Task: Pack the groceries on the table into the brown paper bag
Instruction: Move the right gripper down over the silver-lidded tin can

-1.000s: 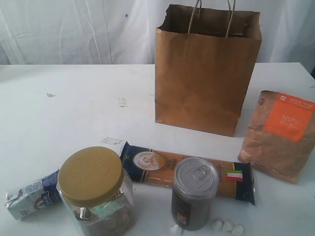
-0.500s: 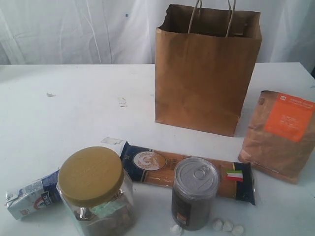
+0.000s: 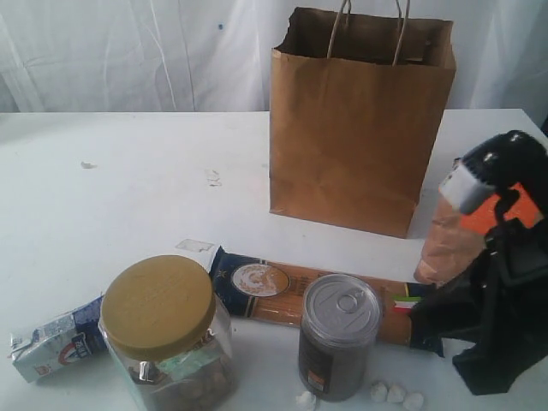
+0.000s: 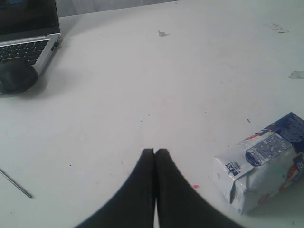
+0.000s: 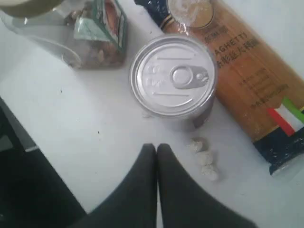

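The tall brown paper bag (image 3: 360,128) stands open at the back of the table (image 3: 128,188). In front lie the dark-blue spaghetti packet (image 3: 274,291), the grey tin can (image 3: 338,334), the gold-lidded jar (image 3: 163,330) and the blue-white carton (image 3: 47,347). My right arm (image 3: 501,282) covers most of the brown pouch (image 3: 447,240). My right gripper (image 5: 156,146) is shut and empty, just short of the can (image 5: 173,78). My left gripper (image 4: 155,151) is shut and empty over bare table, apart from the carton (image 4: 266,164). No yellow packet is in view.
Small white lumps (image 5: 202,159) lie beside the can, in front of the spaghetti packet (image 5: 247,71). A paper scrap (image 3: 195,246) lies near the packet's left end. A laptop (image 4: 26,33) and a dark mouse (image 4: 16,76) sit at the table's edge. The table edge (image 5: 28,142) lies close to the right gripper.
My right arm has come into the exterior view from the right and now hides most of the brown pouch. The groceries and the bag have not moved.
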`<state>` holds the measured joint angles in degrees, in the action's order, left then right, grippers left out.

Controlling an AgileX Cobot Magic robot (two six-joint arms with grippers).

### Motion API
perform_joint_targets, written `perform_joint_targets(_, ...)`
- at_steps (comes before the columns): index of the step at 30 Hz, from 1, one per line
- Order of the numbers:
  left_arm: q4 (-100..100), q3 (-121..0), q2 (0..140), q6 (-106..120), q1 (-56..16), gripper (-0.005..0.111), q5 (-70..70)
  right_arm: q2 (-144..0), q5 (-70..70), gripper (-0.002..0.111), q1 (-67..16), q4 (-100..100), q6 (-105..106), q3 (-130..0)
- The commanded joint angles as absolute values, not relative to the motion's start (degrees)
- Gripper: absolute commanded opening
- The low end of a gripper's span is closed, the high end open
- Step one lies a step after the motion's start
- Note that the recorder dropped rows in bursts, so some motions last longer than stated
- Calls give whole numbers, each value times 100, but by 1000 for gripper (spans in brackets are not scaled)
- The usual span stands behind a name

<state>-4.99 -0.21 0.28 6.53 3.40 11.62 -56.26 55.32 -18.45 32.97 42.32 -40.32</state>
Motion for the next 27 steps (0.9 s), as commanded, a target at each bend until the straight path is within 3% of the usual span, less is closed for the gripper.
perform_joint_targets(1, -549, 0, 0, 639, 307, 0, 1155, -5920, 4759, 0, -2275, 2859, 4348, -4066)
perform_joint_targets(4, -549, 0, 0, 629, 307, 0, 1155, -6025, 4288, 2, -2341, 2872, 4351, -4066)
perform_joint_targets(6, -549, 0, 0, 629, 307, 0, 1155, -6097, 4234, 12, -2341, 2883, 4364, -4066)
perform_joint_targets(8, -549, 0, 0, 629, 307, 0, 1155, -6177, 4247, 26, -2341, 2916, 4364, -4066)
perform_joint_targets(12, -549, 0, 0, 629, 307, 0, 1155, -6332, 4001, 70, -2472, 3291, 4378, -4055)
perform_joint_targets(16, -549, 0, 0, 629, 307, 0, 1155, -6496, 3931, 97, -2700, 3378, 4378, -4055)
perform_joint_targets(27, -549, 0, 0, 629, 307, 0, 1155, -7148, 3417, 101, -3366, 2793, 4633, -4055)
